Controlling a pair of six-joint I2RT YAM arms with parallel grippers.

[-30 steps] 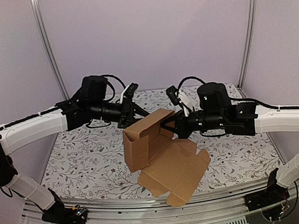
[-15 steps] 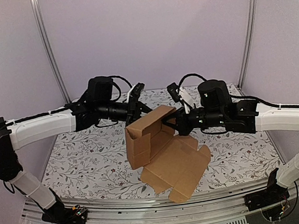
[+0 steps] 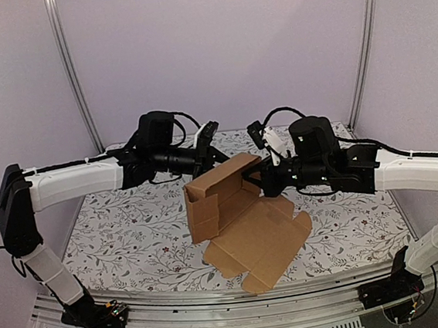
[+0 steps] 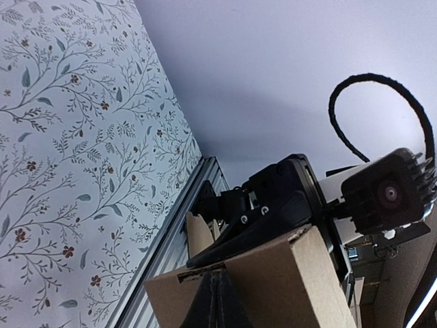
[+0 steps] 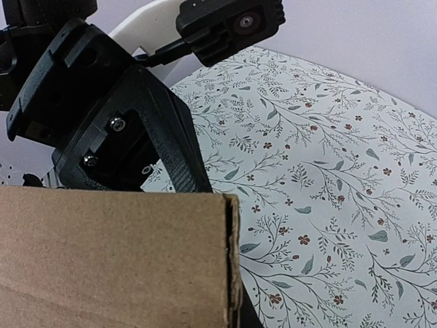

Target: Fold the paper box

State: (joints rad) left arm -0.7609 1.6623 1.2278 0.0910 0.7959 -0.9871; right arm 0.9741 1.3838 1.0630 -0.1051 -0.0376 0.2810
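- Box (image 3: 236, 220) half-folded, lifted between both grippers, lid flap hanging toward near edge.
- Left gripper (image 3: 220, 157) clamped on top panel's far edge.
- Right gripper (image 3: 253, 178) clamped on same panel's right end.
- Hold both grips level; avoid twisting panel against crease.

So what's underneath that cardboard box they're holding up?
Under the paper box lies the flower-patterned table cover. The big lower flap hides the patch directly beneath, so anything lying there cannot be seen.
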